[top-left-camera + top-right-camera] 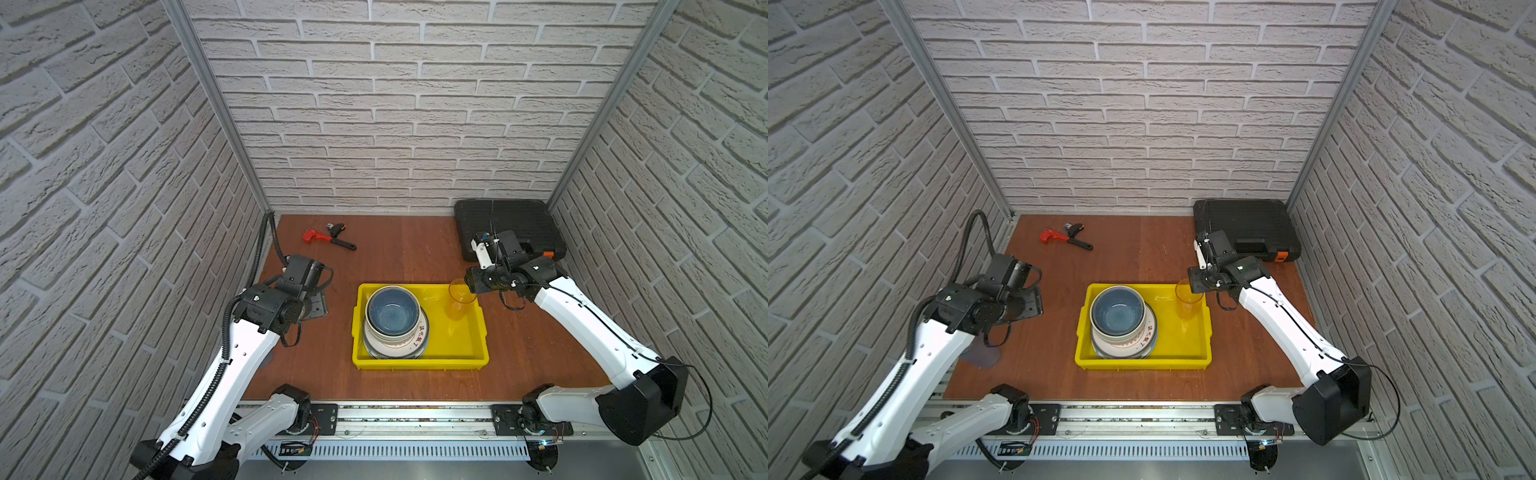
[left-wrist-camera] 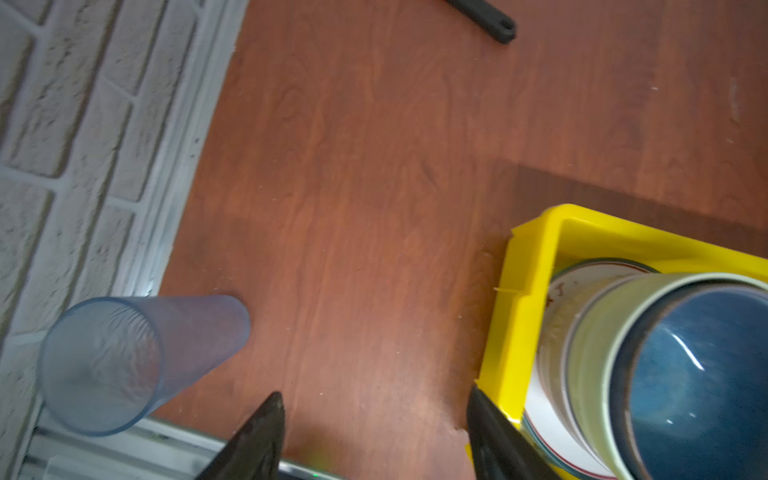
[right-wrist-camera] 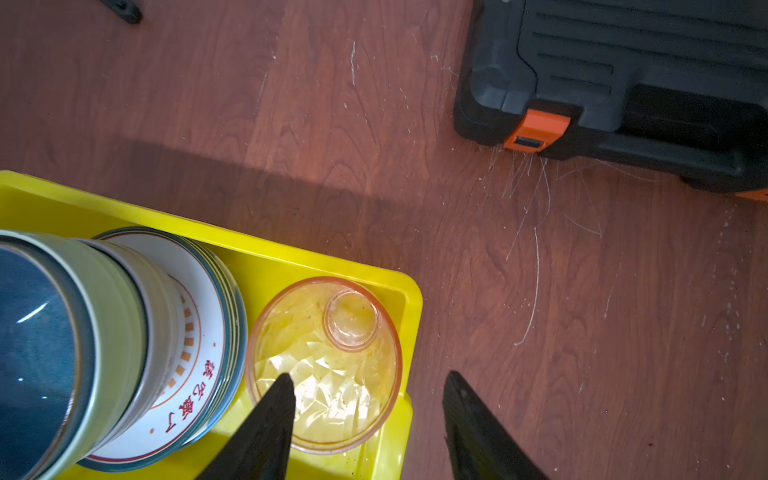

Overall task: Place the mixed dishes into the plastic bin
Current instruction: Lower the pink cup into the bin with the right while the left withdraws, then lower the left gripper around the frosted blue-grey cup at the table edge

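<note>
The yellow plastic bin [image 1: 419, 365] [image 1: 1142, 364] [image 3: 291, 249] sits mid-table. Its left half holds a stack: a dark-blue bowl [image 1: 392, 311] [image 2: 698, 374] inside a pale-green bowl [image 3: 112, 311], on white printed plates [image 3: 195, 365]. An orange tumbler [image 1: 459, 301] [image 1: 1187, 299] [image 3: 328, 365] stands upright in the bin's far right corner. My right gripper [image 3: 370, 376] is open above it, one finger over its mouth and the other outside the bin. A bluish tumbler [image 2: 124, 357] [image 1: 982, 355] stands on the table by the left wall. My left gripper [image 2: 375, 392] [image 1: 313, 305] hangs open and empty between it and the bin.
A red-and-black wrench [image 1: 328, 239] [image 1: 1065, 239] lies at the back left. A black case with orange latches [image 1: 509, 226] [image 3: 623, 83] fills the back right corner. Brick walls close three sides, and a metal rail runs along the front.
</note>
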